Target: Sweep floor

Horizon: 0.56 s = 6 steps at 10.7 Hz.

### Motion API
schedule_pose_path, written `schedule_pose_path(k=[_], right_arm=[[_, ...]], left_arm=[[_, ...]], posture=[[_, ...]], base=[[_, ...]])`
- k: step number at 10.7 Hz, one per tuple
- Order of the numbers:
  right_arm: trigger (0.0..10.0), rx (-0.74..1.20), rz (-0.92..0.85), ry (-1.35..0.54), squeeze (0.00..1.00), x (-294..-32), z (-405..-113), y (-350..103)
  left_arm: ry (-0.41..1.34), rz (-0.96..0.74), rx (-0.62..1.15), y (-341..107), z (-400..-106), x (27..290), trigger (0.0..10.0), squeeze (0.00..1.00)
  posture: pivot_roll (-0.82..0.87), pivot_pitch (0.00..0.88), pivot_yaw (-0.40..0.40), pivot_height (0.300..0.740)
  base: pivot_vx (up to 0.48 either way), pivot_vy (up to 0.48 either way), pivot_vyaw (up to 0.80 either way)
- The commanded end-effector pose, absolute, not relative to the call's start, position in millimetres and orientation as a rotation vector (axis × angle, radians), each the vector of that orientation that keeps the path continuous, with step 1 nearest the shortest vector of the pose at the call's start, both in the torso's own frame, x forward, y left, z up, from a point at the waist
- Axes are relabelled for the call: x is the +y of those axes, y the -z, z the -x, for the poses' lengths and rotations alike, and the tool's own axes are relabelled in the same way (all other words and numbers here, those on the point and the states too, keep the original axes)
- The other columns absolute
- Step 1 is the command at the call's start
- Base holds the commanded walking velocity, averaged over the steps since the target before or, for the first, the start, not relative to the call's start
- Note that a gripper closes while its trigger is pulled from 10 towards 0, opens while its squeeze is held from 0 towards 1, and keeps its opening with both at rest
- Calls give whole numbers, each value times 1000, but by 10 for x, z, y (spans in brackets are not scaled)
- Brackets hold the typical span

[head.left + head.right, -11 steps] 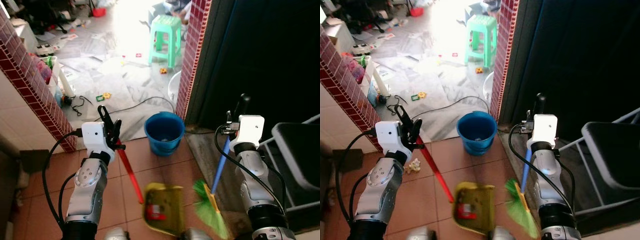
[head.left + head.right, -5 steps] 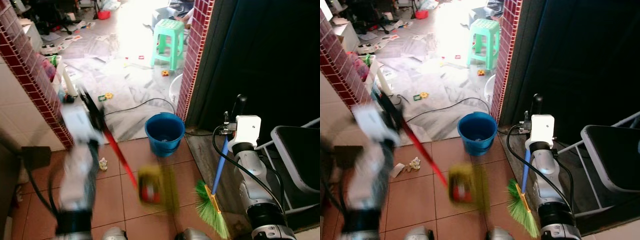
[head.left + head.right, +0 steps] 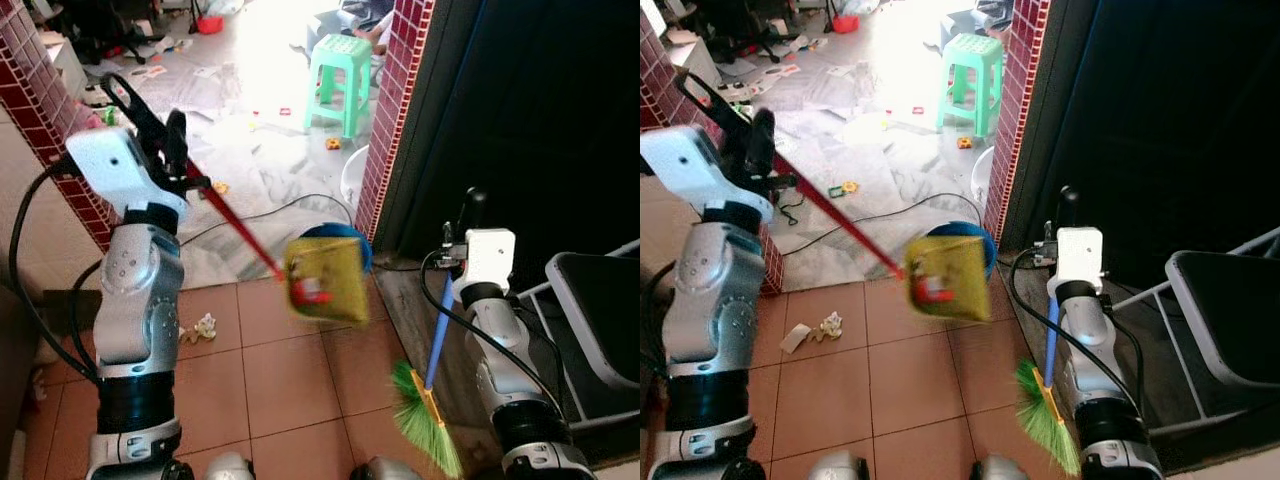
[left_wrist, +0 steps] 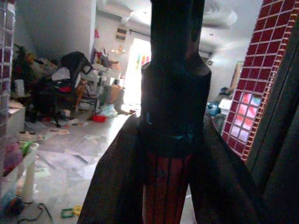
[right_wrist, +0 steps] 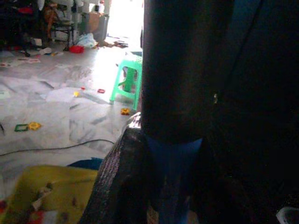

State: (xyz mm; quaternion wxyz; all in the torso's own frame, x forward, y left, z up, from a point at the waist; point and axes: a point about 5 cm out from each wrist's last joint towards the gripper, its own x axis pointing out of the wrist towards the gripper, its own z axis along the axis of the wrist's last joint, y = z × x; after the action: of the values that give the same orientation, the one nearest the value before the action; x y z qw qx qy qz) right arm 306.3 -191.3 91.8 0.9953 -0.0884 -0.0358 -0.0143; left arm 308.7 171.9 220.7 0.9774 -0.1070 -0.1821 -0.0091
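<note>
The left pincer (image 3: 160,125) is raised high on the robot's left and is clamped around the black grip at the top of a red handle (image 3: 235,232); in the left wrist view the red shaft (image 4: 163,191) is seen pinched between the two black fingers (image 4: 112,186). From there the handle slopes down and away to a yellow dustpan (image 3: 325,280), which is held up in the air, tilted, just in front of a blue bucket (image 3: 980,240) standing on the tiled floor (image 3: 280,370). Bits of red and pale debris are seen inside the pan.

The right pincer (image 3: 468,215) is held lower on the robot's right, closed on the blue handle (image 3: 437,335) of a broom; the blue shaft (image 5: 173,158) is seen gripped between the fingers in the right wrist view. The green bristles (image 3: 425,420) hang down near the floor beside the right arm; contact with the tiles cannot be told.

On the terracotta tiles to the left, near the left arm, a crumpled white scrap (image 3: 205,326) is lying. A red brick pillar (image 3: 385,120) stands behind the bucket, and a mint-green stool (image 3: 345,75) is seen beyond it on the pale floor, among scattered papers and small toys. A black cable (image 3: 290,205) runs across that floor. A dark chair (image 3: 600,310) stands at the far right.
</note>
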Motion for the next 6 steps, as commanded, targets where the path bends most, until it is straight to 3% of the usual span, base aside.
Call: schedule_pose_path(k=[1,4,6], right_arm=[[10000,-112,204,12,0,-1910,-3114,-1009],[10000,-116,202,7,0,-1888,-3124,-1004],[10000,-117,203,-6,0,-1863,-3121,-995]], left_arm=[[39,214,-457,-2438,-3059,1709,10000,0],[-82,170,-534,-2642,-3133,1950,10000,0],[-85,167,-571,-2748,-3186,1967,10000,0]], posture=[[-51,0,-33,740],[-51,0,-30,740],[-55,0,-28,740]], base=[[0,0,0],[0,0,0],[371,0,0]])
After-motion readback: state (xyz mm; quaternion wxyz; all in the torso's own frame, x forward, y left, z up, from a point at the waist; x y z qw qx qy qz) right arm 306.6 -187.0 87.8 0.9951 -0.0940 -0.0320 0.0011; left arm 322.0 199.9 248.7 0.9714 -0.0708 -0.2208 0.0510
